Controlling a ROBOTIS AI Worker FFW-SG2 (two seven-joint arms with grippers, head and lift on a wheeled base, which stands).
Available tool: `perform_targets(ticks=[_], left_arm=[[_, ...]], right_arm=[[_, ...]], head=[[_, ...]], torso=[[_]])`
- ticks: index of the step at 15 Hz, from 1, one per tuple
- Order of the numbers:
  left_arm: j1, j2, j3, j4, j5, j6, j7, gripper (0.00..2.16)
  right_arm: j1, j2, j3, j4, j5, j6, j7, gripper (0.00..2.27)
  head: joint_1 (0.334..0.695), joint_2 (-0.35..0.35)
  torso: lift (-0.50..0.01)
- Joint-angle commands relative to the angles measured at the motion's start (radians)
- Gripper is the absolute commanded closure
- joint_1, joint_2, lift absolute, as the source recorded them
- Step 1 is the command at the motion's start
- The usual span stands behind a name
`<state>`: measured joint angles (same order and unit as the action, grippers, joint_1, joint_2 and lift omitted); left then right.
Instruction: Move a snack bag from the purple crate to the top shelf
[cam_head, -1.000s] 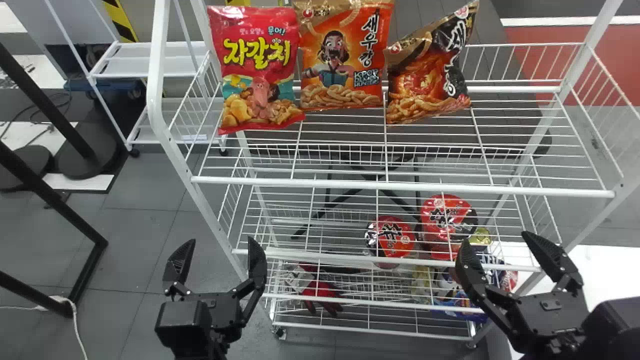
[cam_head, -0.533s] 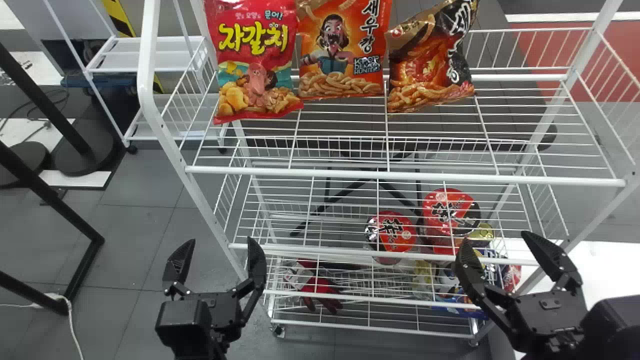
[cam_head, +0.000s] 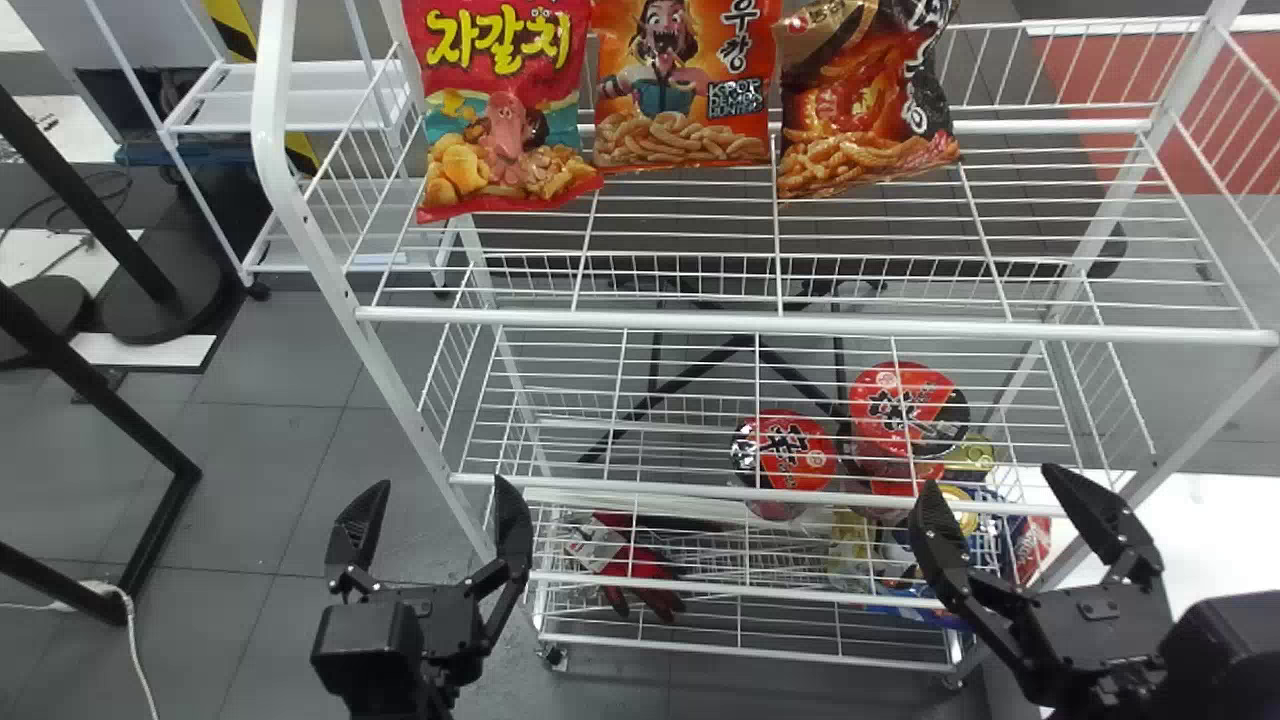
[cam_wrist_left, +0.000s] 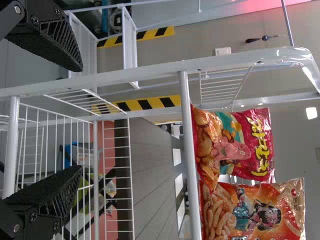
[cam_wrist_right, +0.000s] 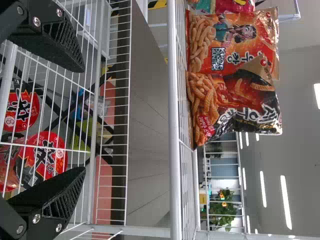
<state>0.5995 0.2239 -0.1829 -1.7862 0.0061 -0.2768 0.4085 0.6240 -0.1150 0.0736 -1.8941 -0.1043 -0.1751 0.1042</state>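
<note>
You've got red bag (cam_head: 500, 100), orange bag (cam_head: 675, 140) & black bag (cam_head: 860, 110) on top shelf (cam_head: 700, 322), L gripper (cam_head: 437, 485) & R gripper (cam_head: 990, 478) both spread, empty, so job's either done or yet to start, can't tell which.

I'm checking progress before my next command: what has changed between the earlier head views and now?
The white rack and the snack bags on it have slid up the head view, with the top shelf looking wider, probably because the robot's body sank. Nothing was grasped or released. The left gripper and right gripper kept their places there, open and empty; the bags kept their order.
</note>
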Motion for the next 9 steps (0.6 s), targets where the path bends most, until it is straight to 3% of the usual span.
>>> perform_targets(ticks=[1, 9], left_arm=[[0.003, 0.000, 0.002, -0.001, 0.000, -0.006, 0.004, 0.13], [0.020, -0.003, 0.000, -0.010, -0.006, -0.015, 0.013, 0.13]], right_arm=[[0.000, 0.000, 0.000, 0.001, 0.000, 0.000, 0.000, 0.12], [-0.003, -0.014, 0.005, 0.004, 0.000, -0.004, -0.006, 0.12]], head=[[0.695, 0.096], [0.695, 0.096]], torso=[[-0.165], [-0.198]])
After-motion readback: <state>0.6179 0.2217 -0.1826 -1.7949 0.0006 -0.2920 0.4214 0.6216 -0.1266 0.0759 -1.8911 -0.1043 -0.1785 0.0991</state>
